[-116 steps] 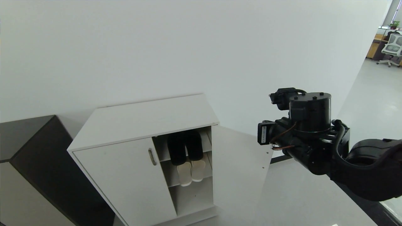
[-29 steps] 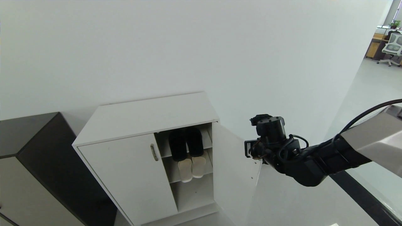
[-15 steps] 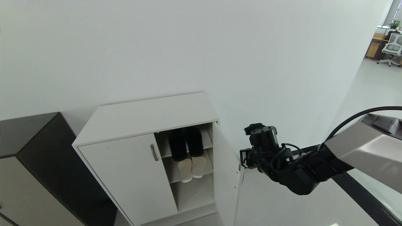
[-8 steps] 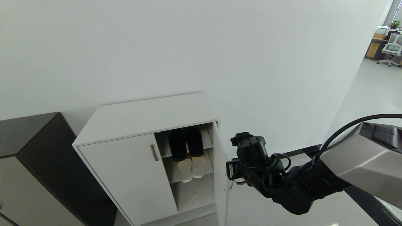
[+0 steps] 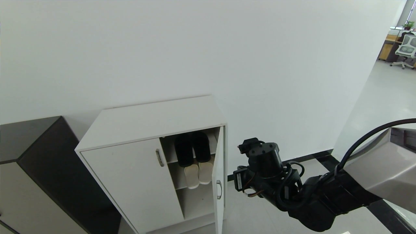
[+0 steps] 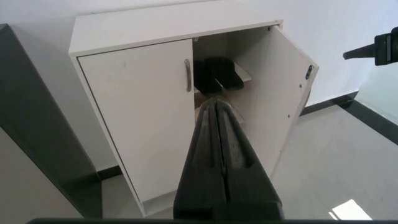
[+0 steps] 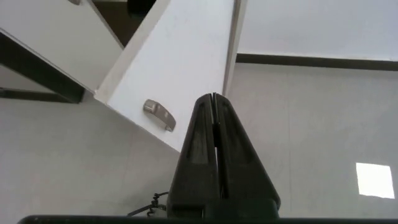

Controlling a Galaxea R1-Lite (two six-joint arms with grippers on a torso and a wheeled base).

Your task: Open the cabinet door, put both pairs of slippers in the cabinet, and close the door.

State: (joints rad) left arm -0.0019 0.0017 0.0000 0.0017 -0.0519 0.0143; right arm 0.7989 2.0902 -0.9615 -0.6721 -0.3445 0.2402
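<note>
Slippers of two pairs are being kept inside the white cabinet [image 5: 152,120], the black pair [image 5: 191,149] on the upper shelf and the white pair [image 5: 197,174] on the shelf just below. Each pair is lying side by side, with long axes running from the back of the cabinet toward its front and the near ends pointing out at the opening. The left door [image 5: 136,185] is being kept closed, while the right door [image 5: 218,162] is standing partly open, its handle [image 5: 220,189] facing outward. The right gripper [image 7: 215,102] is being held just before that door's outer face with its fingers clenched together on nothing; contact cannot be told. The left gripper [image 6: 216,106] is likewise being held clenched and empty, aimed at the opening and well apart from it. A dark cabinet [image 5: 39,162] is standing beside the white one.
</note>
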